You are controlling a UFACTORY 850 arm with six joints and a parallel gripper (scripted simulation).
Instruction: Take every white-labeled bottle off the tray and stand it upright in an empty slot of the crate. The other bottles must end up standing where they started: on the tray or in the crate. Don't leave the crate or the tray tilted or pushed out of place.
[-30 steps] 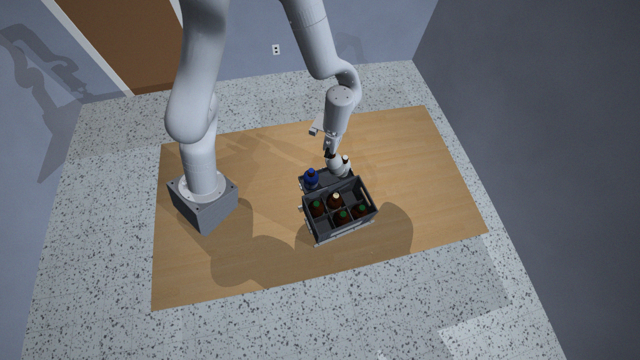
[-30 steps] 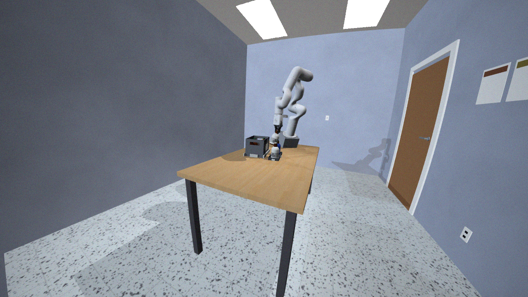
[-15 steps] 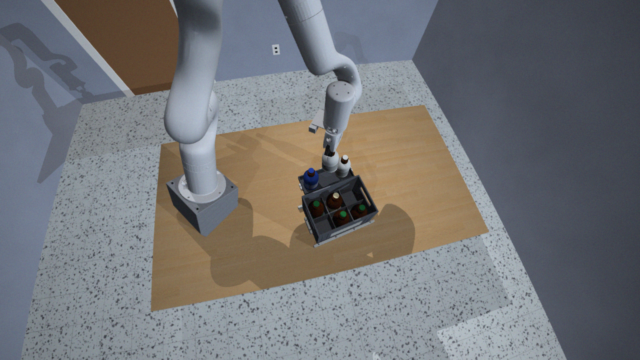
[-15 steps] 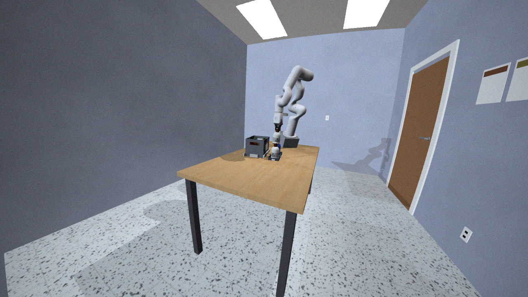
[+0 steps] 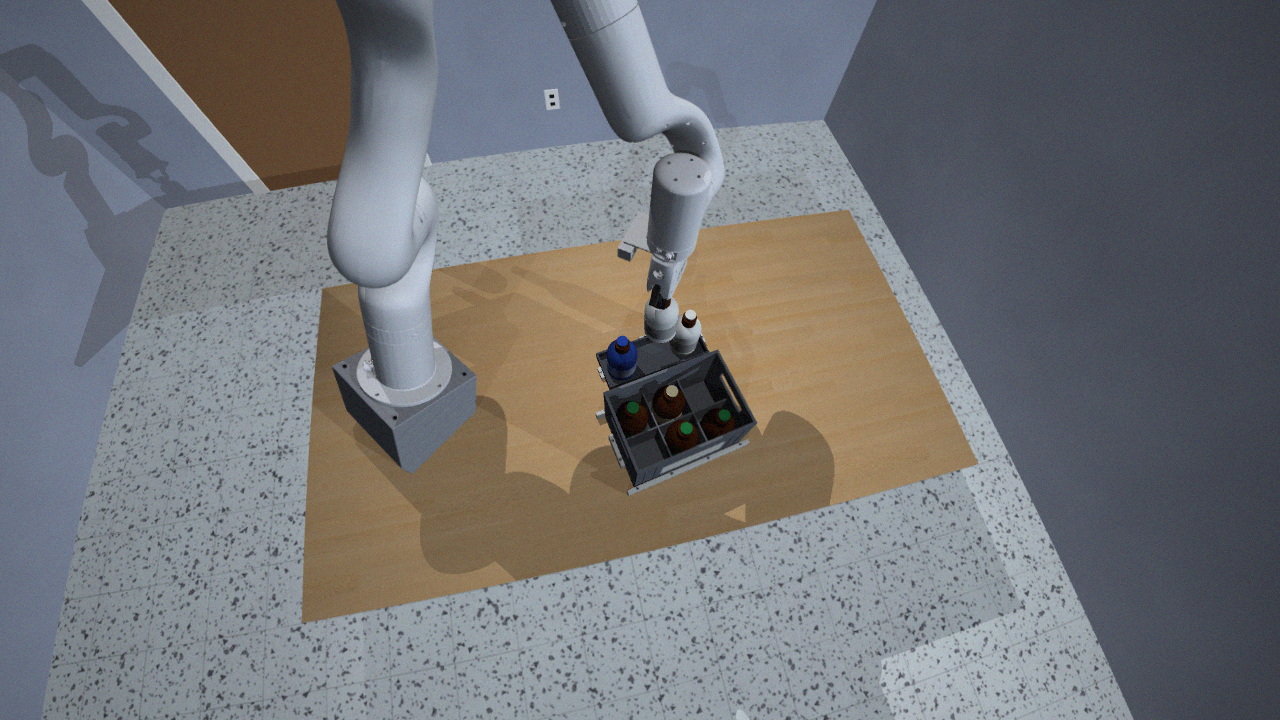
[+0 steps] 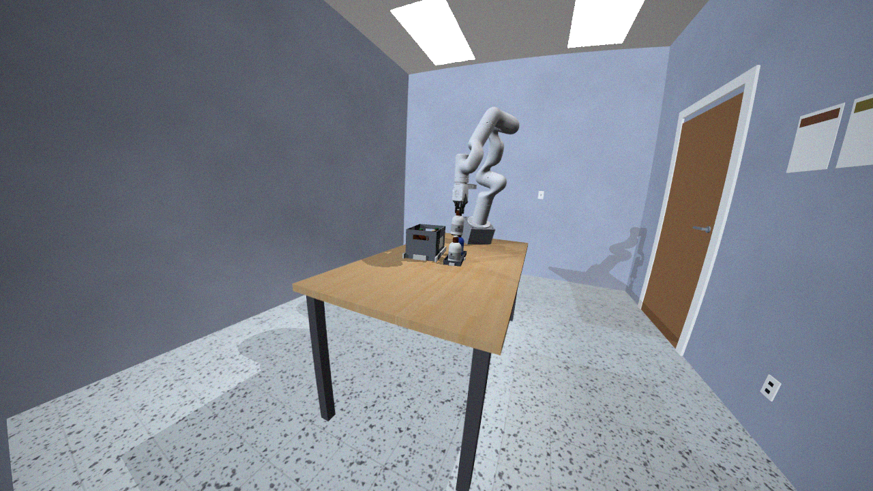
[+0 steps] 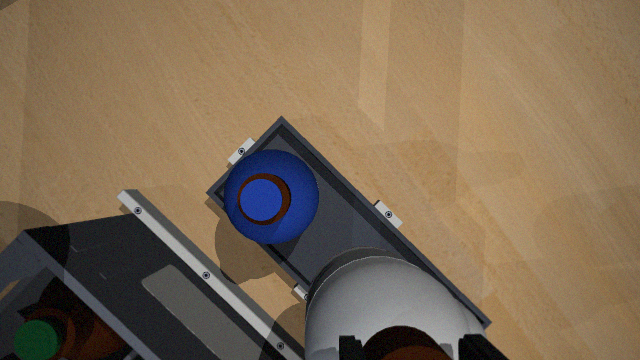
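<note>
Gripping the brown neck of a white-labeled bottle (image 5: 661,324) (image 6: 457,228) (image 7: 382,295), the gripper (image 5: 660,299) (image 6: 459,208) (image 7: 412,346) has its fingers closed to the neck's width. Smooth and rigid, probably glass and fairly weighty, it could swing or slip; the neck seems the right hold. Its long axis runs about vertical, mouth up, above the tray (image 5: 651,360) (image 6: 448,261) (image 7: 340,220). Another white-labeled bottle (image 5: 687,334) (image 6: 455,251) stands at the tray's right, a blue-labeled bottle (image 5: 622,359) (image 6: 461,243) (image 7: 300,200) at its left. Nearer, the crate (image 5: 693,455) (image 6: 424,247) (image 7: 95,245) offers far-right and near-left slots.

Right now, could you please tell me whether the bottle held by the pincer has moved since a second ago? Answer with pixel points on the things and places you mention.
Yes; in the top view, the held bottle (image 5: 660,322) (image 6: 457,227) (image 7: 385,295) has swung away from the standing white-labeled bottle (image 5: 686,336) (image 6: 455,251), toward the blue bottle (image 5: 622,360) (image 6: 462,243) (image 7: 302,200).
</note>
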